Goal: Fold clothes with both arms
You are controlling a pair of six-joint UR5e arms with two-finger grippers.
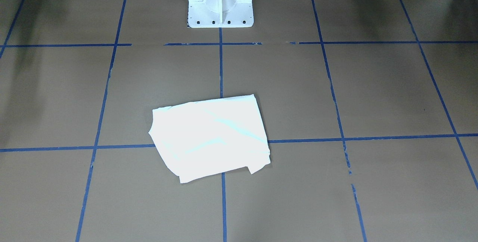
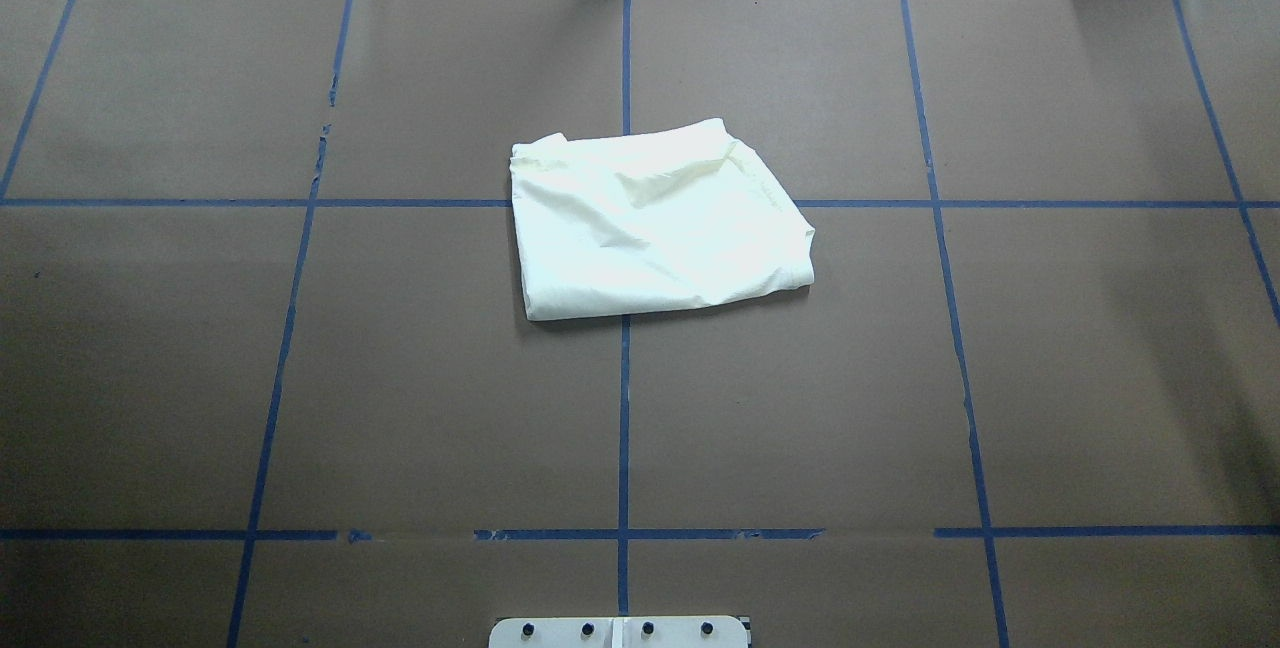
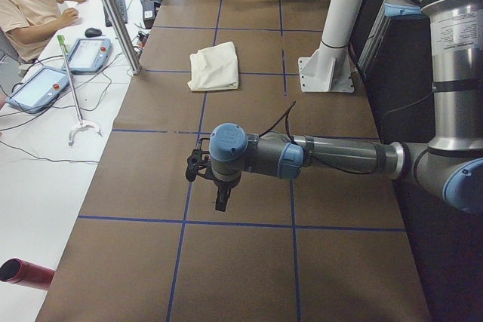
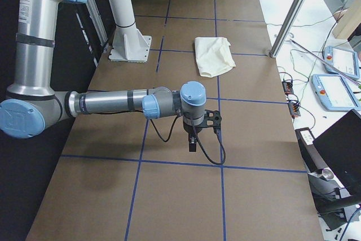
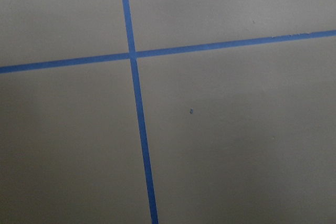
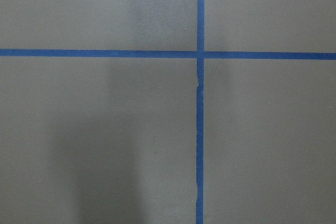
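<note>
Cream-white folded shirt (image 2: 655,223) sits as a compact rectangle in the middle of the brown paper-covered table (image 2: 300,378), black left pincer (image 3: 220,200) and right pincer (image 4: 193,142) hanging well clear, probably because folding's done; can't tell if either's spread or pressed together.

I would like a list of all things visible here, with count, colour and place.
T-shirt: one, cream-white, folded, at the table's middle
table: one, brown, blue tape grid
pedestal: one, white, robot's table edge
pendants: two, grey, white bench beside table
person: one, beige shirt, seated there
left arm: one, grey-silver, over bare table at its left end
right arm: one, grey-silver, over its right end
left gripper: one, black, pointing down
right gripper: one, black, pointing down
</note>
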